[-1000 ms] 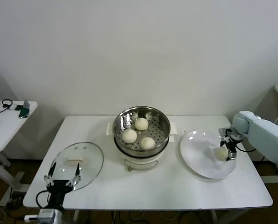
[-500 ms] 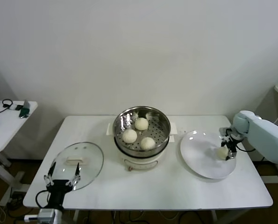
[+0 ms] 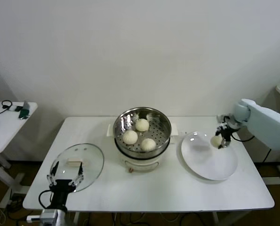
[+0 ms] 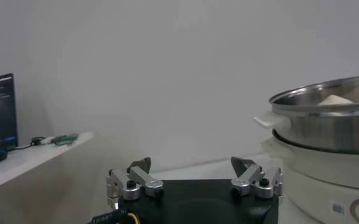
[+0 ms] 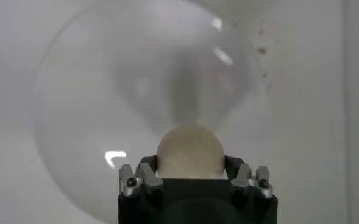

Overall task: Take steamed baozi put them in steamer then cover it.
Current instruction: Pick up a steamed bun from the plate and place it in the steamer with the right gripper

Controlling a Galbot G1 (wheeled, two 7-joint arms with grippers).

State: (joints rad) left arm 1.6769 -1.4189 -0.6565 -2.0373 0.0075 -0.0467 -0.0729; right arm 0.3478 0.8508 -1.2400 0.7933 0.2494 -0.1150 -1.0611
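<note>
The right gripper has lifted the fourth baozi off the plate and up toward its far rim. The smooth cream bun sits clenched between the fingers. Three baozi lie in the steamer. The left gripper hangs with fingers spread over the cover on the surface.

Steamed baozi: four smooth, domed, cream-white buns. Three lie in a loose cluster on the perforated floor of the steamer; the fourth baozi is lifted clear, above the far right part of the table. Steamer: round polished steel basket on a white cooker base, uncovered, upright, mid-table. Cover: clear glass lid, metal rim, white bar handle, lying flat at the table's front left, well apart from the steamer.
</note>
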